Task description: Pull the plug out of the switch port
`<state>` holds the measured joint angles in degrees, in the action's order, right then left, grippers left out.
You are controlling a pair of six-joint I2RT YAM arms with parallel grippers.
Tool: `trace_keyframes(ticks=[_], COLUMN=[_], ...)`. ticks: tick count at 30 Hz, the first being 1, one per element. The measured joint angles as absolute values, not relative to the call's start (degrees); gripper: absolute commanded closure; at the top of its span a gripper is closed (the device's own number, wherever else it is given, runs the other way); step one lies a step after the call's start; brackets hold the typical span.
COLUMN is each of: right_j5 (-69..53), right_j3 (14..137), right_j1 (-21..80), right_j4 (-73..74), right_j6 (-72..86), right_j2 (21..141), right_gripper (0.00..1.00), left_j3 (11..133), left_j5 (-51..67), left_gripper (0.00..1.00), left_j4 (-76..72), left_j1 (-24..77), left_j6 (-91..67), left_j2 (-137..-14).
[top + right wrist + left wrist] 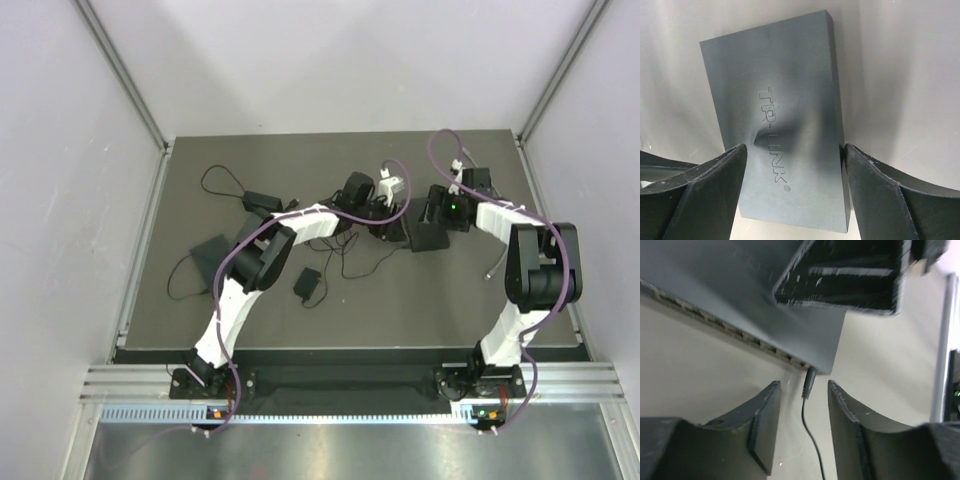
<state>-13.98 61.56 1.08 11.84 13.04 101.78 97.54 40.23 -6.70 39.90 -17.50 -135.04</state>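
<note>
Left wrist view: left gripper [804, 390] partly open, with a small plug [809, 381] in the gap just ahead of the fingertips [771, 392] and touching neither. Plug seated in the end port at the corner of the switch [740, 300], on the narrow edge facing the gripper. Short, slim, dark grey barrel, tilted slightly, with a thin black cord [812, 440] trailing back between the two fingers. Along that same edge, off to the gripper's left, a row of small ports, too blurred to count. Right wrist view: top face of the switch, a flat dark grey slab with TP-LINK lettering, lying lengthwise away from the right gripper [795, 150]. Fingers set against both long sides, pinching the slab across its width. Top external view: both grippers close together at the far middle of the table [400, 310], the left one just to the left of the switch, the right one over it. Loose wires [352, 262] and a small black box [308, 283] nearer the left arm.
</note>
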Motion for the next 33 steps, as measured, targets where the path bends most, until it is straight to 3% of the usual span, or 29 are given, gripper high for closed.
trace_keyframes(ticks=[2, 17, 21, 23, 28, 33], right_j5=[-13.5, -11.92, -10.81, -9.17, -5.15, -3.36], right_j3=[61.54, 61.49, 61.49, 61.49, 61.63, 61.6], right_j1=[1.41, 2.28, 3.22, 4.58, 7.9, 8.78], right_j4=[11.81, 11.75, 11.79, 12.01, 13.23, 13.82], right_j6=[12.62, 11.73, 11.44, 10.76, 9.28, 8.8], right_j2=[101.56, 101.3, 101.27, 101.27, 100.95, 100.44], right_gripper=[0.23, 0.24, 0.11, 0.0, 0.0, 0.0], left_j3=[97.84, 98.96, 99.09, 99.26, 99.74, 100.51], left_j5=[40.07, 44.38, 45.3, 45.74, 46.98, 48.4], left_gripper=[0.6, 0.64, 0.71, 0.78, 1.0, 1.0], left_j4=[-4.45, -1.65, -0.8, -0.23, 1.34, 1.72], left_j1=[40.01, 40.23, 40.23, 40.23, 40.05, 39.51], left_j6=[-16.19, -16.34, -16.14, -16.05, -15.94, -16.82], left_j2=[-135.26, -137.43, -137.43, -137.43, -137.69, -138.45])
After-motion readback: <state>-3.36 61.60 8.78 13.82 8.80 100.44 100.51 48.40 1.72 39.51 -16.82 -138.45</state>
